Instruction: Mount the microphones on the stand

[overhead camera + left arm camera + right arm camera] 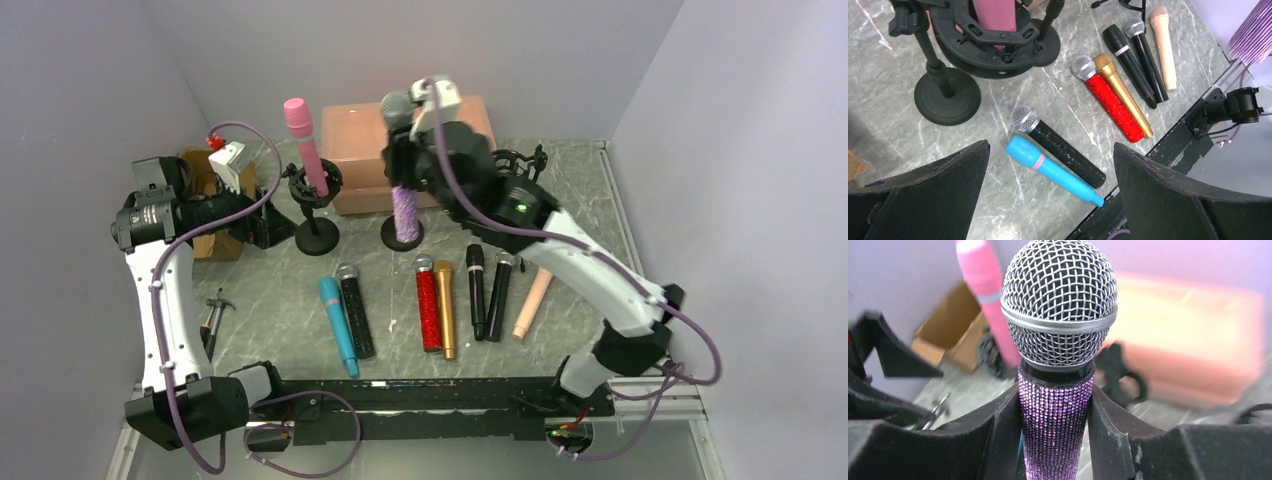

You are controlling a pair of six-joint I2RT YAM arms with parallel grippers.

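Note:
My right gripper (408, 165) is shut on the purple glitter microphone (405, 212), holding it upright just below its mesh head (1059, 305); both fingers (1003, 430) press its body (1055, 435). Its lower end is over a second stand's round base (402, 238). A pink microphone (304, 148) stands in the left stand (316, 236). On the table lie teal (338, 325), black glitter (354, 312), red glitter (428, 308), gold (445, 310), two black (476, 292) and peach (532, 302) microphones. My left gripper (1050, 145) hangs open left of the pink one's stand.
A peach box (355, 160) sits at the back behind the stands. A cardboard box (205, 190) is at the back left. Another black clamp (520, 160) stands at the back right. A small tool (213, 312) lies at the left. A black rail (430, 392) runs along the near edge.

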